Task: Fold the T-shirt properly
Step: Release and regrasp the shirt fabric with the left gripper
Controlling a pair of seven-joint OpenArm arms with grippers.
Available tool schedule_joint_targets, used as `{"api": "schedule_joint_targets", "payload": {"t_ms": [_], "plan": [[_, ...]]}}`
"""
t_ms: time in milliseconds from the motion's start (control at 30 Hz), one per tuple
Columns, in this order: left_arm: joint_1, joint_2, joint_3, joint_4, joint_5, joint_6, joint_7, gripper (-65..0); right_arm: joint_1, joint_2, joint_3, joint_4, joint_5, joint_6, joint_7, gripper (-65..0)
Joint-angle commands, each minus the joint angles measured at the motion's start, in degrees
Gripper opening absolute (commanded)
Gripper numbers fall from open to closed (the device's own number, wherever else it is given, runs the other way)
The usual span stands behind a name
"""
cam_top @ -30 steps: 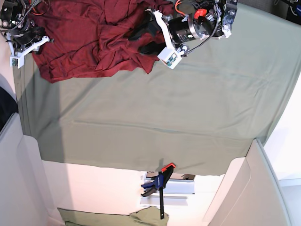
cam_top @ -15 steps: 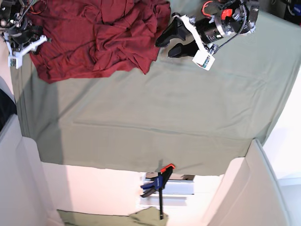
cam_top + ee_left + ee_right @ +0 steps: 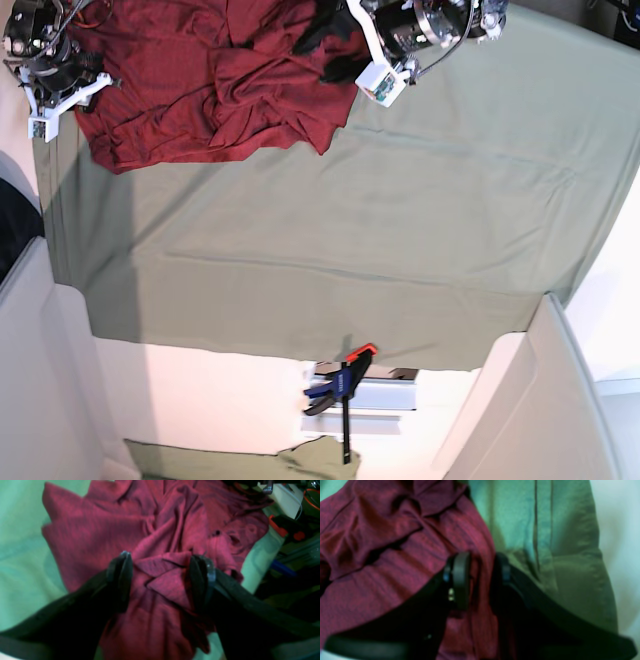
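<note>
T-shirt (image 3: 215, 80): lying crumpled in a heap at the far-left part of the olive-green sheet (image 3: 400, 230) in the base view, many folds and ridges showing, edges ragged, nothing laid flat

Sheet: covering the bench, spreading wide and mostly bare toward the near edge; a crease line running across its middle

Left claw (image 3: 162, 580): sitting over the heap's edge nearest the sheet's middle, jaws standing wide apart; a folded triangular flap of the maroon fabric is lying between the fingers (image 3: 122, 575), and both tips are looking close to or touching the cloth; the fabric is not being pinched

Right claw (image 3: 480, 580): sitting at the far-left corner in the base view (image 3: 60, 75), jaws narrowly parted, straddling a ridge of the shirt's border where maroon meets green; view is blurred, so I cannot tell whether the pads are actually pressing the cloth

Left arm body (image 3: 425, 30): leaning in from the top edge of the base view, its white wrist housing hanging over bare sheet just beside the shirt

Clamp (image 3: 342, 385): blue and orange bar clamp sitting at the near edge of the bench, well apart from the shirt
</note>
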Motion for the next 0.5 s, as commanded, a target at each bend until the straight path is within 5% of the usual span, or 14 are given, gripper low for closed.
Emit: {"api": "schedule_joint_targets", "payload": {"t_ms": [0, 67, 133, 167, 467], "plan": [[-1.44, -0.02, -0.15, 1.22, -0.79, -0.2, -1.51, -27.5, 0.11, 0.5, -0.11, 0.2, -0.46, 0.02, -2.21, -49.6], [-2.69, -0.04, -0.15, 1.22, -0.83, -0.28, -1.25, -32.3, 0.11, 0.5, -0.11, 0.2, -0.46, 0.02, -2.19, -49.6], [-3.72, -0.02, -0.15, 1.22, -1.01, -1.33, -0.11, -57.6, 0.11, 0.5, -0.11, 0.2, -0.44, 0.02, -2.19, -49.6], [-3.98, -0.04, -0.15, 1.22, -1.14, -1.33, -0.2, -64.2, 0.11, 0.48, -0.11, 0.2, -0.44, 0.02, -2.19, -49.6], [-3.98, -0.04, -0.15, 1.2, -0.31, -2.46, 2.91, -65.0, 0.11, 0.5, -0.11, 0.2, -0.46, 0.02, -2.19, -49.6]]}}
